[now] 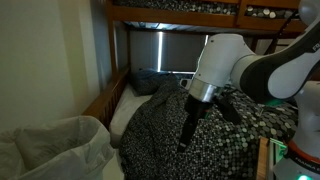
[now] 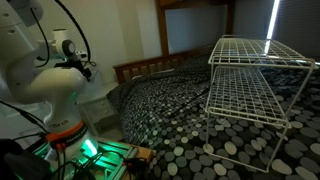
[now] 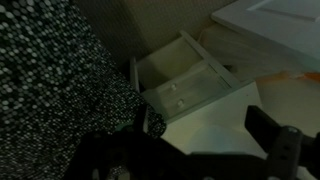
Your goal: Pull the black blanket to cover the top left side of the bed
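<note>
In an exterior view, the bed (image 1: 105,97) is looked along from close by, toward the blinded window (image 1: 160,50) at its far end, with the arm (image 1: 250,65) filling the near right. In an exterior view, the black blanket (image 2: 170,110) is faced from beside the arm (image 2: 40,75), past a white wire rack (image 2: 250,80). The black blanket and arm are shared by both. The wrist view is pointed downward, close over the black blanket's edge (image 3: 40,80), with the fingers (image 3: 270,128) at the bottom.

Black blanket (image 3: 50,80) — white-speckled, fills the left. White drawer unit (image 3: 185,85) — centre, just beside the blanket's edge. Gripper (image 3: 195,150), dark and blurred, along bottom edge; jaw spacing unclear.
</note>
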### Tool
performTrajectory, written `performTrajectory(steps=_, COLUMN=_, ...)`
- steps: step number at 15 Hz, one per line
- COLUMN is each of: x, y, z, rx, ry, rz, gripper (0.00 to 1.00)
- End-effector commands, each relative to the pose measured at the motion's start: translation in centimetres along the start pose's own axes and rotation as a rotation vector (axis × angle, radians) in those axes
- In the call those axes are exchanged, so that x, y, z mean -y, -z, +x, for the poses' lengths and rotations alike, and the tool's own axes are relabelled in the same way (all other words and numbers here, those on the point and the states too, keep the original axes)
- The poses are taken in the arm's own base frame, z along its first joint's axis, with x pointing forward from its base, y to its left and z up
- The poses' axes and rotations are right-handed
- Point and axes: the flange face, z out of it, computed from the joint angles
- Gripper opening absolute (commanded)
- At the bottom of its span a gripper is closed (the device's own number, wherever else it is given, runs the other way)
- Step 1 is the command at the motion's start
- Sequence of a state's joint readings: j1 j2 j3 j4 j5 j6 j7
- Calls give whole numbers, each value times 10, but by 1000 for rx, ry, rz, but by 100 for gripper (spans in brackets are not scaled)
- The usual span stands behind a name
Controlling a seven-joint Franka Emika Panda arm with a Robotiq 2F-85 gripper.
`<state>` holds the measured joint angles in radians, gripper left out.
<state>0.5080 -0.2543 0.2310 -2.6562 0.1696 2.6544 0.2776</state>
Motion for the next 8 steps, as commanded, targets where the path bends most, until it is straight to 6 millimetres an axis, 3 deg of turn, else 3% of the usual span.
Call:
performTrajectory(steps=1, x=-9, y=7, z=-4, rx=6, ry=-14, rz=-11, gripper=100)
performTrajectory(steps=8, x=-14, y=11, z=-12, rx=5, ry=-18, rz=-22, gripper=100)
